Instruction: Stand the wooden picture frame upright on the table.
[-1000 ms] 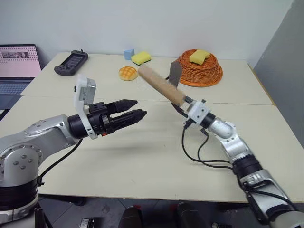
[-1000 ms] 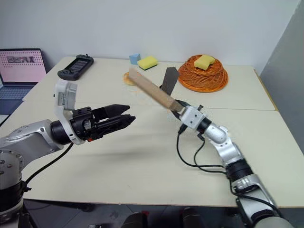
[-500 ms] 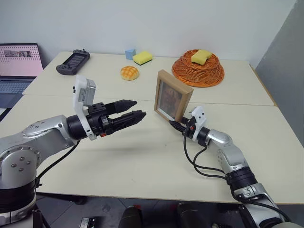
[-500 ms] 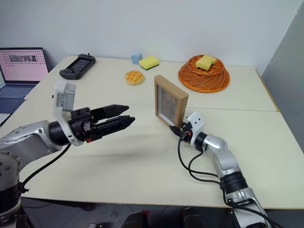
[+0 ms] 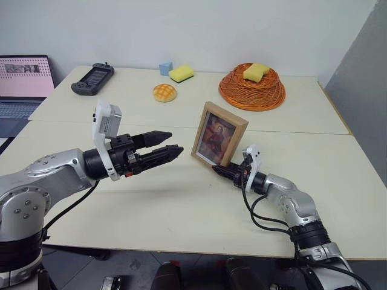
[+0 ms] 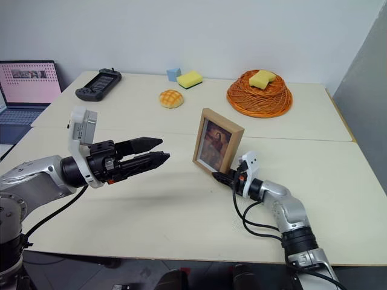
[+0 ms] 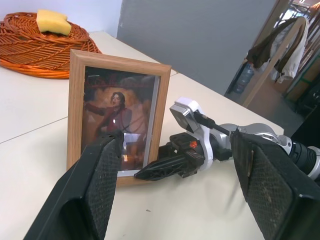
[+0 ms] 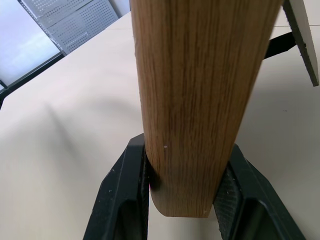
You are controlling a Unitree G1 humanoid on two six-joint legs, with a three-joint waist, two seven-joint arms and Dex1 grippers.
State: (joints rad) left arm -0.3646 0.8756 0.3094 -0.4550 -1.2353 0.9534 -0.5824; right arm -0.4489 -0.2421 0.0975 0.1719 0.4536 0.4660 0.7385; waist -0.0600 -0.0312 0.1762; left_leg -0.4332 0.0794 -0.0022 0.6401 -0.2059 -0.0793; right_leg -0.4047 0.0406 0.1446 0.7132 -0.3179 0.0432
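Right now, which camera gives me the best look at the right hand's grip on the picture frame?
The right wrist view: both black fingers clamp the wooden picture frame at its lower edge. The left wrist view shows the right hand from the front at the frame's bottom corner. The eye views show the frame upright with its picture facing the robot, the grip itself small.

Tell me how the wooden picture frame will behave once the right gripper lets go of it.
The wooden picture frame looks rigid, so it should not flex. Tall and thin, it may tip if nudged. The right gripper pinches its lower corner, and a prop piece shows behind, so it probably stands.
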